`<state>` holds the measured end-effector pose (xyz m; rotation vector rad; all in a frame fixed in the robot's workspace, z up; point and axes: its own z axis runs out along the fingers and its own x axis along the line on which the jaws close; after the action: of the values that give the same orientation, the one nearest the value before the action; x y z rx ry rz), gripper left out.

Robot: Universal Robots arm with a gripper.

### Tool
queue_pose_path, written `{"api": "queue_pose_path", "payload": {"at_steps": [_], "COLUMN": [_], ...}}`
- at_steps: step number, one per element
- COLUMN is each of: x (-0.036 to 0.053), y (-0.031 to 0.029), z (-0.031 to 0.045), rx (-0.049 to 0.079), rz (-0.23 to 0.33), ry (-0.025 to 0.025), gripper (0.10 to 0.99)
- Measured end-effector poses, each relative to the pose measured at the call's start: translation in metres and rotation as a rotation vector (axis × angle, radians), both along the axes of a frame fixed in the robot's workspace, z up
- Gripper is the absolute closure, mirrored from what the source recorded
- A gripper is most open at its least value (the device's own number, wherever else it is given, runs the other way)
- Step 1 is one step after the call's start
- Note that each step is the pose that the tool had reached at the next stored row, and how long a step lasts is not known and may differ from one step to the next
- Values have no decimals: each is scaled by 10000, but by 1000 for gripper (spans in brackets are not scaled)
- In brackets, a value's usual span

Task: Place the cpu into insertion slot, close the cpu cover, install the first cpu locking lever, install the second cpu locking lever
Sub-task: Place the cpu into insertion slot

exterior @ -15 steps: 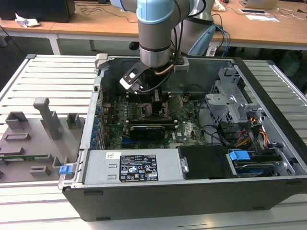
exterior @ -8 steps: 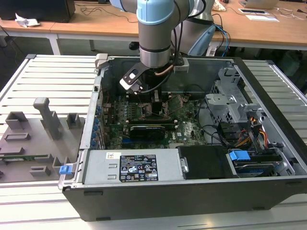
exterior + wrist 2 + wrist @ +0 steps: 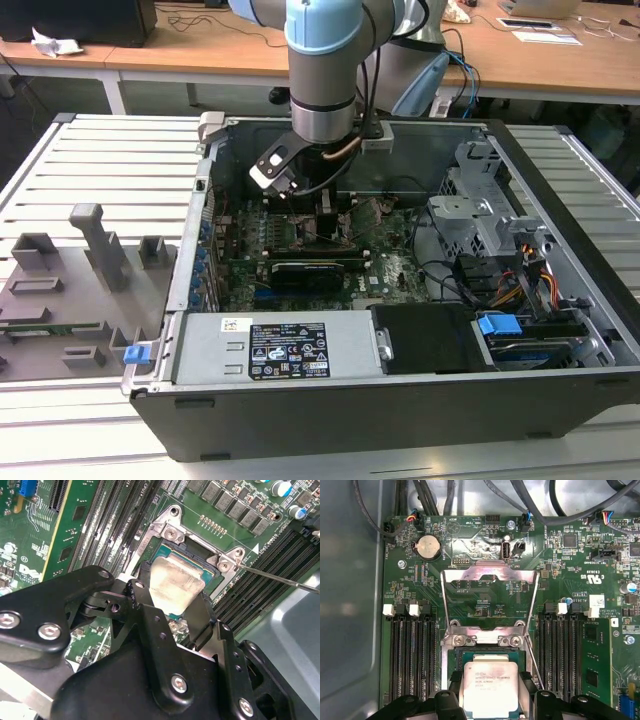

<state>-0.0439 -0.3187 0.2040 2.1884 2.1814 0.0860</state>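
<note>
The cpu shows its silver face and lies level in or just above the insertion slot; I cannot tell whether it is seated. My gripper is shut on it, one black finger at each opposite edge, as the second wrist view also shows: gripper, cpu, insertion slot. The cpu cover, a metal frame with an open window, is swung back and stands tilted up over the green board beyond the slot. A thin wire locking lever stands free beside the slot. In the exterior view the gripper reaches down into the computer case.
Black memory slots run along both sides of the insertion slot. Cables hang over the board's far edge. In the exterior view, the case walls, a drive cage and the power supply surround the board; a grey fixture tray lies at the exterior view's left.
</note>
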Motion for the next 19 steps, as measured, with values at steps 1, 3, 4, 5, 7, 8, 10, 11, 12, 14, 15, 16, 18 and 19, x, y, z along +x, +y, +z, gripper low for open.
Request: {"api": "queue_pose_path", "payload": {"at_steps": [1,3,4,5,7,8,10,11,12,14,15,16,18,19], "x": [0,0,0,0,0,0,0,0,0,0,0,0,1,2], "y": [0,0,0,0,0,0,0,1,1,4,6,10,17,21], "z": [0,0,-1,0,-1,-1,-2,-2,-3,-3,-2,-3,-8,-13], "rx": [-1,1,1,0,0,0,0,1,1,1,8,17,35,43], "rz": [0,0,0,0,0,0,0,0,0,-1,-1,-1,0,0], "ry": [0,0,-1,-1,-1,-1,-1,-1,-2,-1,-1,-2,-3,-2], "gripper": [561,561,561,561,561,561,549,549,486,486,486,486,486,486]}}
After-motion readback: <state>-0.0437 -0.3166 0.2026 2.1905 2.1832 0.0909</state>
